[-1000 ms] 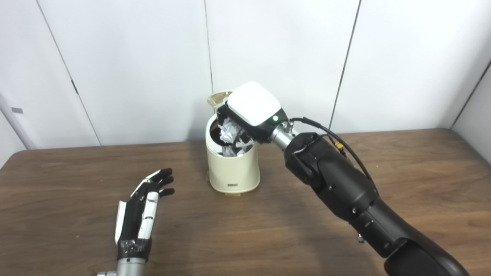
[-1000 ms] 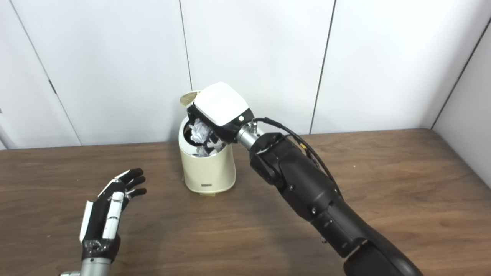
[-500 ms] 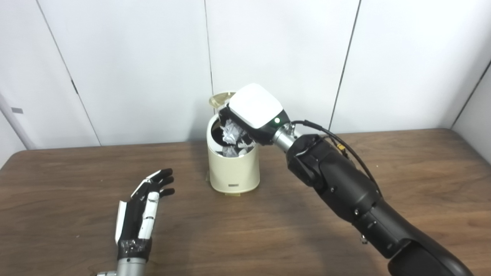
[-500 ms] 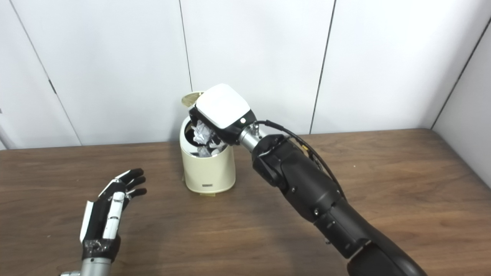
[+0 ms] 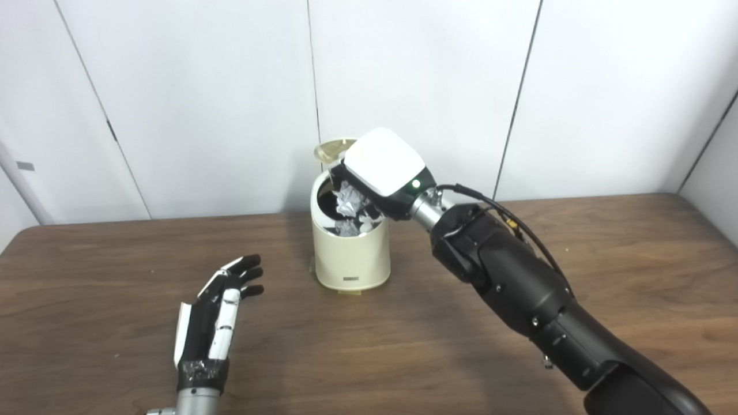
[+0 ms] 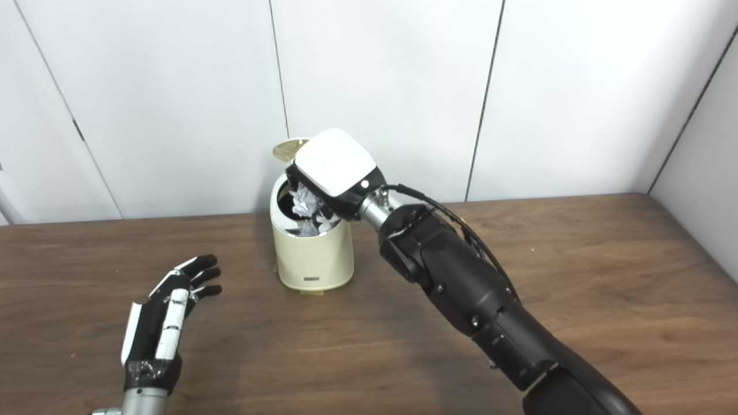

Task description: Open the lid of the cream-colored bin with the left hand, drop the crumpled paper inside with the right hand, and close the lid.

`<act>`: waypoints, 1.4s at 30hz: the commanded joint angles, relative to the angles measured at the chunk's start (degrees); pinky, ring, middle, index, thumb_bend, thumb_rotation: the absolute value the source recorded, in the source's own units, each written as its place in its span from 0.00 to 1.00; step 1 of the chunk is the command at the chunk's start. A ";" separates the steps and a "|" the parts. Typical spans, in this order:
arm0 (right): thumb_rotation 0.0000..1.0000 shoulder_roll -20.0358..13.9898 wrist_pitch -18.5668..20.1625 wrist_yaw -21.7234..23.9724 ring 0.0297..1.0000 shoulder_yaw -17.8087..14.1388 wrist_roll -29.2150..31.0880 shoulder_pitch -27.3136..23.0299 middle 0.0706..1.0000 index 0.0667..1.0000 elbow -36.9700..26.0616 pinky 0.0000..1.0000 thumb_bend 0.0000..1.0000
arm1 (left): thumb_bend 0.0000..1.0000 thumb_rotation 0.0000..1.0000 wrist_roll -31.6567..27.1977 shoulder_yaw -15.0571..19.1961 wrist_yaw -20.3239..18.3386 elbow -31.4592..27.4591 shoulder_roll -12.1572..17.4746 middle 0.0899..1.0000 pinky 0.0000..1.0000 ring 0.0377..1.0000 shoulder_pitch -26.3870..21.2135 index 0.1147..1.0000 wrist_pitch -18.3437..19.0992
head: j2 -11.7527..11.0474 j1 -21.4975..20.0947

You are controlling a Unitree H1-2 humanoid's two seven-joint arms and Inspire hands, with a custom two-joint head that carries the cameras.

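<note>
The cream-colored bin (image 5: pixel 350 256) stands at the back middle of the table, its round lid (image 5: pixel 328 148) tipped up behind the mouth. My right hand (image 5: pixel 383 167), white-backed, hangs palm down over the bin's mouth. Its fingers curl around the white crumpled paper (image 5: pixel 346 199), which sits at rim level, partly inside the mouth. The fingertips are hidden in the dark opening. My left hand (image 5: pixel 216 311) rests low over the table at the front left, well away from the bin, open with fingers spread and nothing in it.
The brown wooden table (image 5: pixel 403 346) runs back to white wall panels right behind the bin. My right forearm (image 5: pixel 519 288) slants across the table's right half from the bottom right corner. A bit of tape shows under the bin's base (image 5: pixel 349 292).
My right hand has shifted slightly right and down over the bin mouth, the paper still in its fingers. The left hand has barely moved. The lid stays up.
</note>
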 commanded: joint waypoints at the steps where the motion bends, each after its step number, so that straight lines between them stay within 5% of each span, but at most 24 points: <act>1: 0.00 -0.43 1.40 -0.31 0.44 -0.70 -0.55 -1.96 0.55 0.42 -1.17 0.36 0.51 | 0.39 0.83 1.45 -0.46 0.50 -0.45 -0.36 0.78 0.70 0.77 0.90 0.75 -0.81 | 0.00 -0.03; 17: 0.00 -0.30 2.85 1.06 0.47 -0.66 -2.42 -1.83 0.58 0.41 -1.99 0.41 0.51 | 0.37 0.81 0.72 -0.46 0.10 -0.07 -0.34 0.78 0.70 0.76 0.78 0.75 -1.31 | 0.11 -0.16; 21: 0.12 -0.30 3.39 1.59 0.58 -0.67 -2.99 -1.69 0.66 0.45 -2.34 0.46 0.52 | 0.38 0.81 0.50 -0.53 -0.21 0.26 -0.16 0.79 0.71 0.77 0.70 0.75 -1.38 | 0.10 -0.15; 24: 0.07 -0.39 3.98 2.37 0.62 -0.55 -3.96 -1.64 0.69 0.57 -2.94 0.50 0.88 | 0.39 0.81 0.95 -0.51 0.04 0.22 -0.20 0.78 0.70 0.77 0.69 0.75 -1.36 | 0.10 -0.15; 26: 0.09 -0.39 4.13 2.52 0.63 -0.57 -4.47 -1.60 0.70 0.60 -3.15 0.51 0.97 | 0.38 0.81 1.28 -0.61 0.06 0.15 -0.12 0.79 0.70 0.77 0.70 0.75 -1.40 | 0.18 -0.22; 42: 0.15 -0.35 4.67 3.36 0.70 -0.52 -6.07 -1.15 0.76 0.69 -4.09 0.58 1.00 | 0.39 0.80 0.64 -0.57 -0.19 0.39 -0.06 0.79 0.70 0.77 0.70 0.75 -1.28 | 0.24 -0.22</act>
